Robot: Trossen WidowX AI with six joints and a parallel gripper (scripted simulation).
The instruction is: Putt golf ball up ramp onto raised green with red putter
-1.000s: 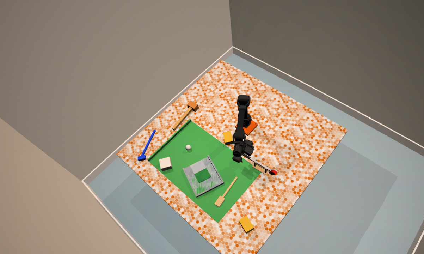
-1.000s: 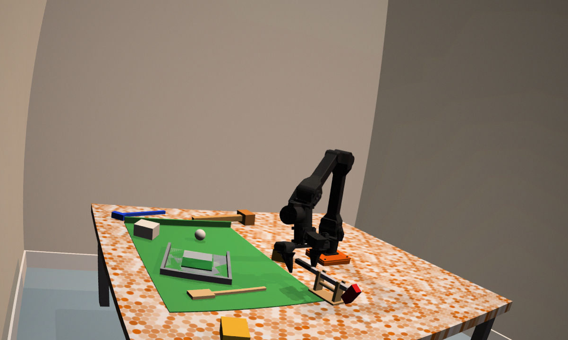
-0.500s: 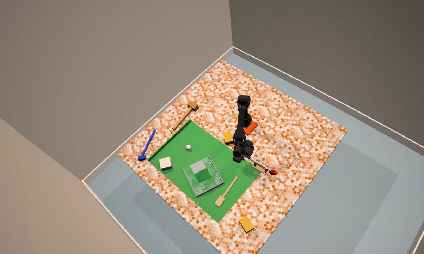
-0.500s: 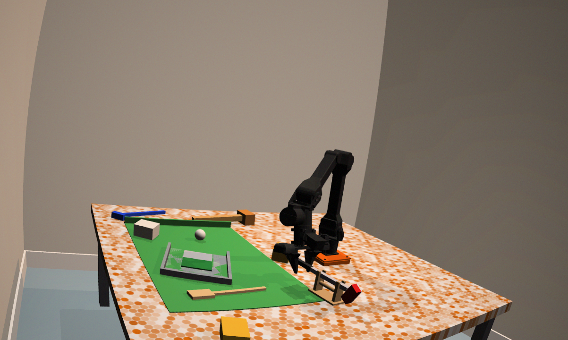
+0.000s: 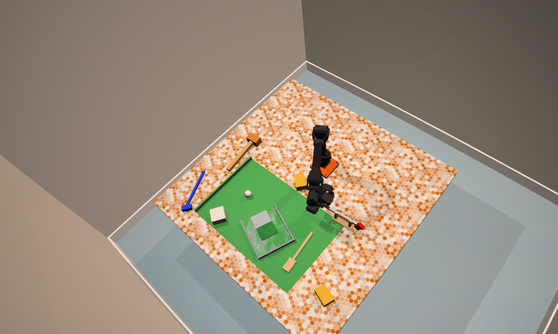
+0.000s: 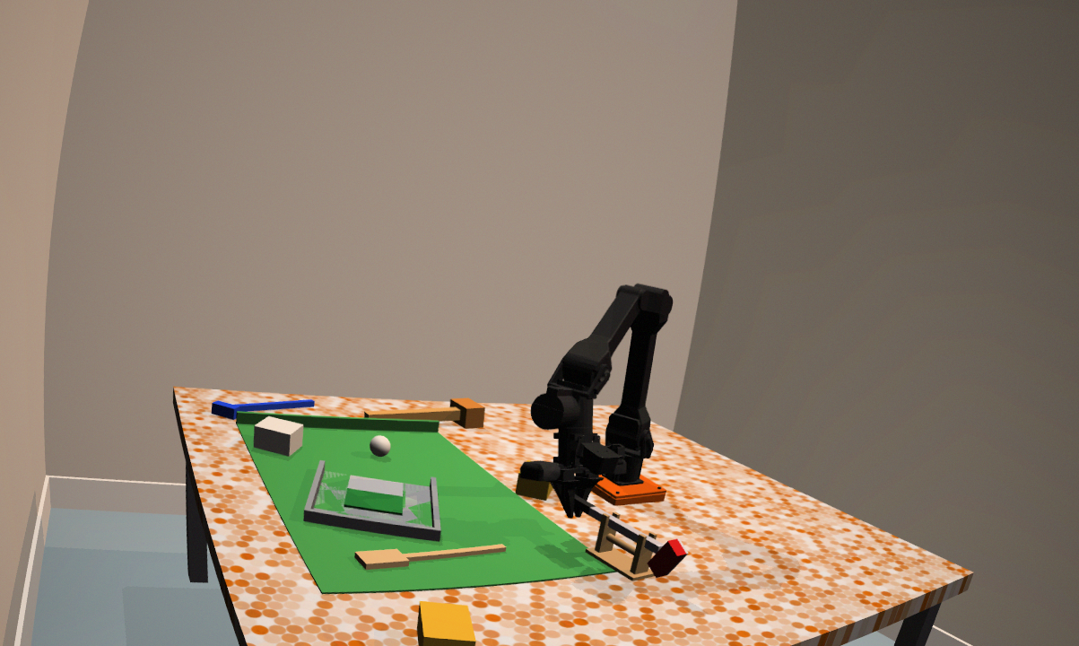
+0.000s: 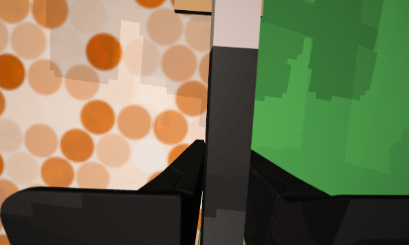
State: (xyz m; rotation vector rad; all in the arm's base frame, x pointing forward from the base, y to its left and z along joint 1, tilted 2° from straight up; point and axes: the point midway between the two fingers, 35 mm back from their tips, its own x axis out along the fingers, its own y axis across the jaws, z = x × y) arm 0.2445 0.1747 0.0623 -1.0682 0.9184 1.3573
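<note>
"With its fingers drawn in on the dark grip, what does the gripper [image 5: 318,206] [image 6: 574,509] [image 7: 216,149] have?"

"I have it closed on the handle end of the red putter [image 5: 339,214] [image 6: 619,523] [image 7: 233,112], narrowed to the shaft's width, one finger on either side."

"And the putter's lie?"

"It rests across a wooden stand [image 5: 342,222] [image 6: 626,565] [image 7: 192,6] at the corner of the green mat [image 5: 231,186] [image 6: 478,514] [image 7: 326,136], its long axis running outward from my fingers, the red head at the far end, beyond the stand."

"Where is the golf ball [image 5: 247,193] [image 6: 379,446]?"

"On the mat, past the ramp [image 5: 260,218] [image 6: 374,484] and its raised green [image 5: 266,230] [image 6: 374,501], on the opposite side from the putter's head. The ramp's gray slope faces the ball."

"So what does the next move turn on?"

"That long axis, I judge: the head points away from the ball. I would lift clear of the stand first, then swing the shaft around. The head's weight could twist it in my grasp."
</note>
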